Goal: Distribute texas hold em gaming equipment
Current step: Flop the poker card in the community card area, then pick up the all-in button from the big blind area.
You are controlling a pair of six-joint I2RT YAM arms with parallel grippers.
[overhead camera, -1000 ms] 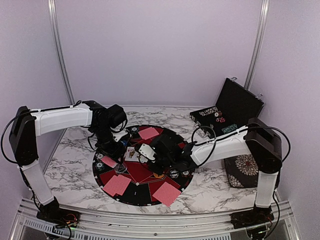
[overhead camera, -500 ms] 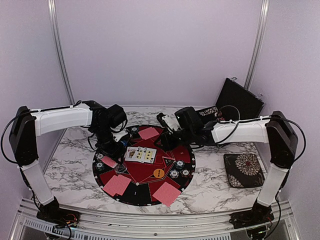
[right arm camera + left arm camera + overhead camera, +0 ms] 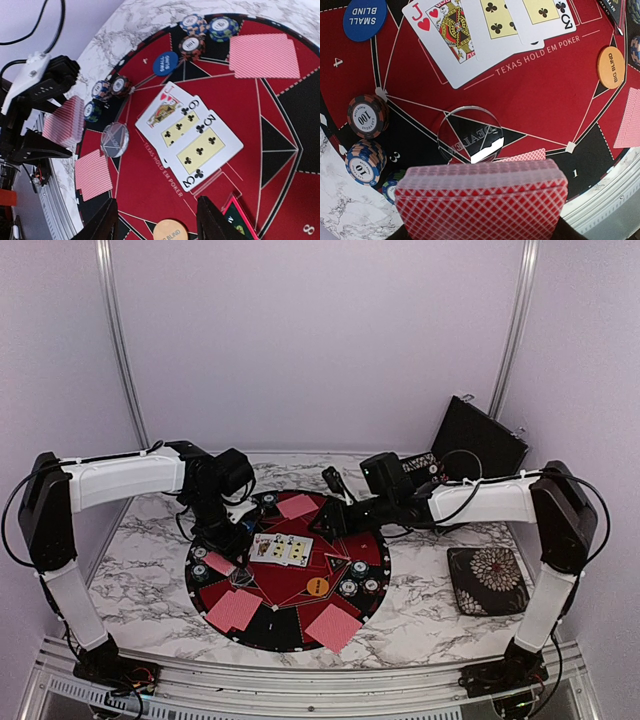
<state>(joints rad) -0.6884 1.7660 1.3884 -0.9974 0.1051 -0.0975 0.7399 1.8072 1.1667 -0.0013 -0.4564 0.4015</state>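
A round red-and-black poker mat (image 3: 300, 595) carries the gear. Three face-up cards (image 3: 282, 549) (image 3: 187, 132) lie at its centre. Pink-red-backed cards lie face down at the far edge (image 3: 297, 506) and the near edge (image 3: 333, 627) (image 3: 234, 609). Chip stacks (image 3: 367, 116) (image 3: 200, 30) stand by the rim. The blue small blind disc (image 3: 166, 63), the orange big blind disc (image 3: 611, 67) and a clear dealer disc (image 3: 470, 137) rest on the mat. My left gripper (image 3: 222, 545) is shut on the card deck (image 3: 480, 200) over the mat's left side. My right gripper (image 3: 157, 225) (image 3: 338, 515) hangs open and empty above the mat's far right.
A black hinged case (image 3: 470, 455) stands open at the back right. A dark flower-patterned tray (image 3: 490, 580) lies on the marble table (image 3: 140, 550) to the mat's right. Metal rails run along the near edge (image 3: 300, 685).
My right arm has risen from the mat's centre and pulled back toward the far right, its jaws opening. The face-up cards now lie uncovered. The left arm holds still.
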